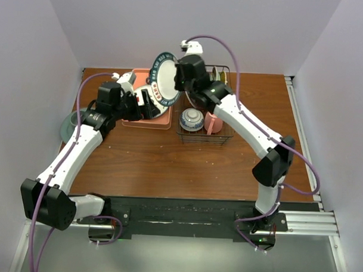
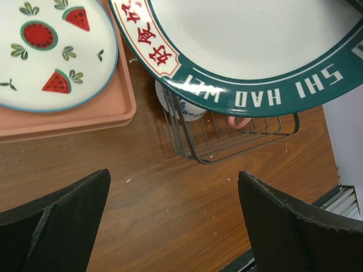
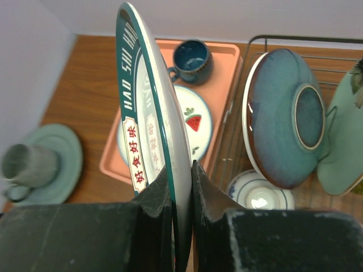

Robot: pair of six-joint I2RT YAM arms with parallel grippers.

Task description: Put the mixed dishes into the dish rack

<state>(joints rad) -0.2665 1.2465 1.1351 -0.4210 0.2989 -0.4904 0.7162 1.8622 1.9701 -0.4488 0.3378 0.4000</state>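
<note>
Green-rimmed plate (image 3: 152,122) hangs upright beside the dish rack (image 3: 266,39), over the pink tray (image 3: 224,73), pinched at its edge by the right gripper (image 3: 180,170) (left gripper (image 2: 174,175) gapes empty). Racking step: next, swing it right into a seemingly free prong slot.

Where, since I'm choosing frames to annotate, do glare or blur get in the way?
Left wrist: a glint on the green-rimmed lettered plate, left gripper's fingers soft. Right wrist: right gripper's fingers blurred, plate lettering sharp. Top external: even light, lettering hardly legible.
</note>
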